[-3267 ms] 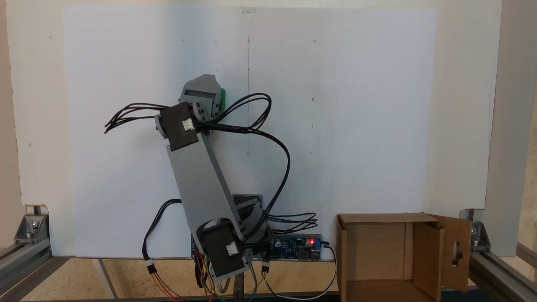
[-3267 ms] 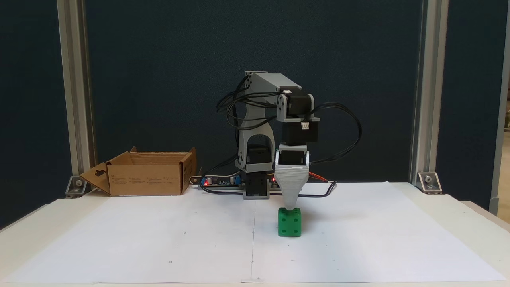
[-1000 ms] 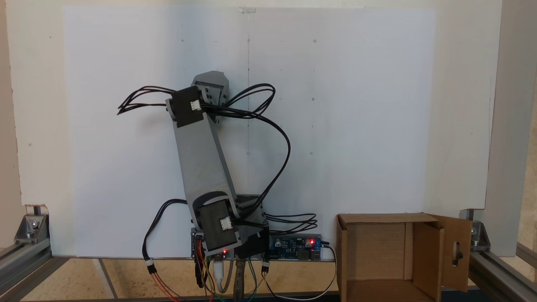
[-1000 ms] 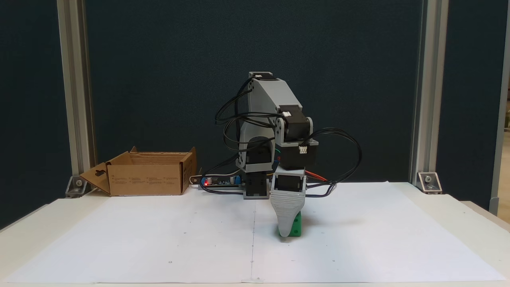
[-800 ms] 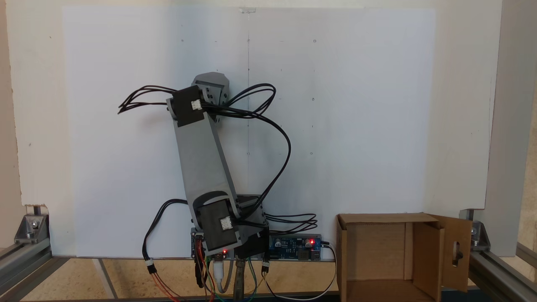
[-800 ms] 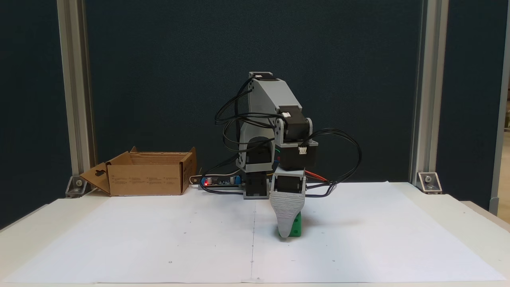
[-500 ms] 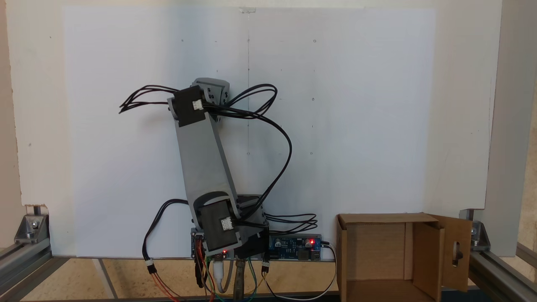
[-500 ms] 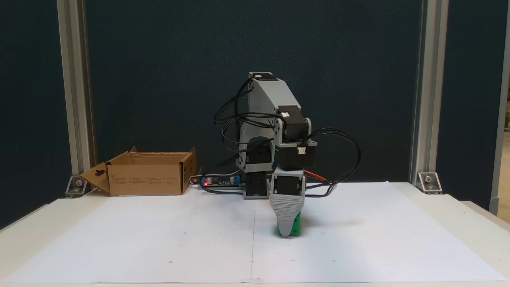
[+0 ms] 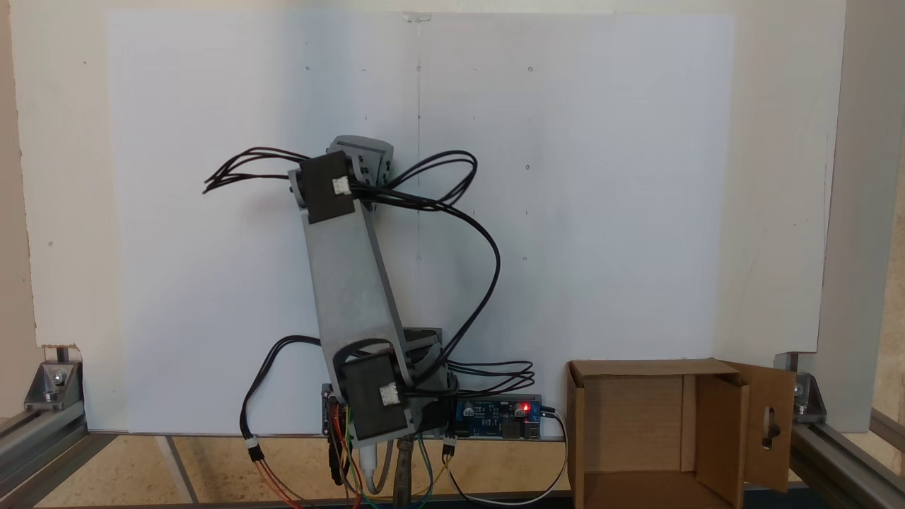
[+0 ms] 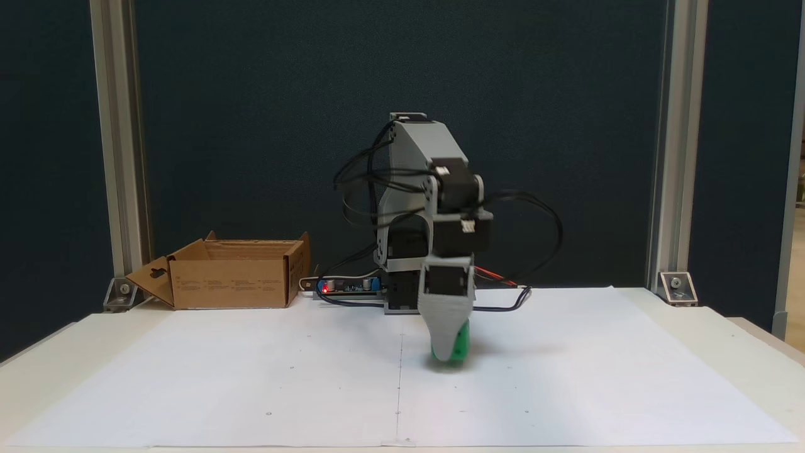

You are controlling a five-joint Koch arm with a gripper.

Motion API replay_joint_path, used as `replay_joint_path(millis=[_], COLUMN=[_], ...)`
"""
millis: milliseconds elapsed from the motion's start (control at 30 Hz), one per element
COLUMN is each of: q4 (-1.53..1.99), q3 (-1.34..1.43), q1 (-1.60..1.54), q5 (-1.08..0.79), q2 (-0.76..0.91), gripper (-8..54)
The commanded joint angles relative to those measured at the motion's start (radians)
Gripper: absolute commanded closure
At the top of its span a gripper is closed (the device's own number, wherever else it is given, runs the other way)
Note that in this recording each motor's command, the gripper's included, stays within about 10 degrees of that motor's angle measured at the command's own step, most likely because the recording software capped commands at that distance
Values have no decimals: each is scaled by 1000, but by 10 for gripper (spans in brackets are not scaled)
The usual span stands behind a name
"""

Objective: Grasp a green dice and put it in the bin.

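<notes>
Low at the corner of the worktop (image 10: 660,352), the bin (image 9: 640,424) is sitting with its flaps standing open; in a fixed view that looks down from above its bare brown cardboard floor and inner walls are showing, with nothing lying inside that can be seen. One side flap (image 9: 769,424) is swinging outward and is carrying a cut-out slot. In a fixed view from the front, the bin (image 10: 233,283) is standing well apart from the arm's base, off to the left of it, with small printed text running along its near wall. The green dice (image 10: 462,343) is sitting out on the white paper sheet (image 10: 251,377), in front of the arm's base and far to the right of the bin, not in it. It is showing as a small bright green block with rounded edges, mostly hidden behind the grey ribbed pincer (image 10: 446,358), so its pips cannot be made out. The pincer is pointing down over the dice and covering most of its front face; its two jaws are lying one behind the other, and they are gripping the dice. Black cables (image 10: 534,239) are looping out from the arm above.
</notes>
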Motion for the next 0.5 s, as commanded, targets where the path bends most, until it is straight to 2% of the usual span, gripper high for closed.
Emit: replay_joint_path(millis=[0, 300, 467], q4=[137, 635, 802], q3=[-92, -686, -759], q1=[23, 172, 212], q5=[-52, -17, -17], q2=[57, 89, 130], gripper=[340, 340, 340])
